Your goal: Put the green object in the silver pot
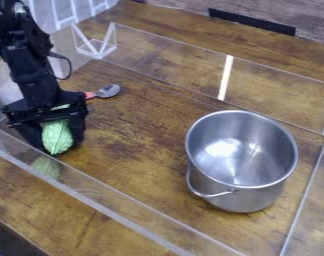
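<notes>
down low, gripper (49, 135) astride green object (54, 139)

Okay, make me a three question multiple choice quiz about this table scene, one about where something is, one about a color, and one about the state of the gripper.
1. Where is the green object relative to the silver pot?
A. Inside it
B. Far to its left in the picture
C. Behind it

2. What color is the handle of the spoon near the arm?
A. Blue
B. Yellow
C. Red

3. How do the jaws of the gripper stand?
A. Open, either side of the green object
B. Shut on the pot rim
C. Shut on the spoon

Answers: 1 B, the object lies at the left edge while the pot sits at the right. 2 C, a red strip shows beside the grey bowl. 3 A, the dark fingers straddle the object, spread apart.
</notes>
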`<state>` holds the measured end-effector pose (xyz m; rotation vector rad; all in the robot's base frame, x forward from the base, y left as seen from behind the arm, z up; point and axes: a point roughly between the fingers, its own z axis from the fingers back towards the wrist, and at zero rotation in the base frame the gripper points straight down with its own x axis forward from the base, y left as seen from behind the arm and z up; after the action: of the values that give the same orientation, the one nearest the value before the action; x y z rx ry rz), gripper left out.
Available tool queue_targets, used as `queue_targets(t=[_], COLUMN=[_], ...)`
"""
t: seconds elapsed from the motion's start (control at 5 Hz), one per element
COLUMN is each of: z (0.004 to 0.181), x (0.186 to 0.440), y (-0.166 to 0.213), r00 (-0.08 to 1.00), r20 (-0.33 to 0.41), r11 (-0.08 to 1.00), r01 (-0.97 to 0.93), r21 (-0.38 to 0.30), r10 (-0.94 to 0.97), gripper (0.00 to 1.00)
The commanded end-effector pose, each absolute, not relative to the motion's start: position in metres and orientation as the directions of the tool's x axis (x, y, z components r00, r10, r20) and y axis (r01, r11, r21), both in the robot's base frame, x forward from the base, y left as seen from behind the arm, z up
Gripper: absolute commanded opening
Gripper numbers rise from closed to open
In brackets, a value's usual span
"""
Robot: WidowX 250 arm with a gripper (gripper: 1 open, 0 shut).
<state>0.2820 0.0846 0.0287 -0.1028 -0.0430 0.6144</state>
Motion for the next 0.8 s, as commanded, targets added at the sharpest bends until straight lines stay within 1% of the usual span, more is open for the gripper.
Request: queue_targets(t=[0.0,0.4,0.6], z=[0.048,0.058,0.057], x=[0.292,0.303,0.303], y=[0.078,0.070,0.064], r00=[0.793,0.819,0.847], r20=[0.054,0.061,0.062], r11=[0.793,0.817,0.845], r01=[-0.598,-0.560,-0.516], r21=[-0.120,-0.138,-0.137], r10=[0.606,0.571,0.527], gripper=[1.00,1.00,0.00])
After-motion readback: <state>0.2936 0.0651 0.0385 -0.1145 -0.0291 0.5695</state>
